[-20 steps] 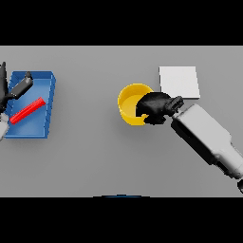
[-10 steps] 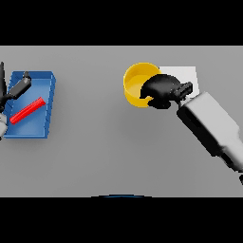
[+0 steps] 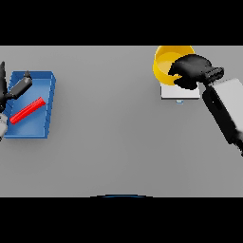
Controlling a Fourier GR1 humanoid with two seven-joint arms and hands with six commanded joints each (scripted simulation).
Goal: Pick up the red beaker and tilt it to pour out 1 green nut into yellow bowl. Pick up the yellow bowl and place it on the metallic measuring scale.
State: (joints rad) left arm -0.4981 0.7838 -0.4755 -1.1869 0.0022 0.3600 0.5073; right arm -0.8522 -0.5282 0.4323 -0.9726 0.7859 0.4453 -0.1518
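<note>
The yellow bowl (image 3: 167, 64) hangs in the air at the upper right, its near rim gripped by my right hand (image 3: 192, 71), whose dark fingers curl round it. Just below and behind them lies the metallic measuring scale (image 3: 179, 92), a pale square plate mostly covered by the bowl and hand. The red beaker (image 3: 27, 110) lies on its side in the blue tray (image 3: 45, 97) at the far left. My left hand (image 3: 9, 92) shows at the left edge over the tray, fingers spread. No green nut can be made out.
The blue tray occupies the left edge of the grey table (image 3: 114, 137). My right forearm (image 3: 225, 111) slants from the lower right toward the scale.
My right hand has carried the yellow bowl up and to the right, from the table's middle right to above the scale. The left hand and beaker have not moved.
</note>
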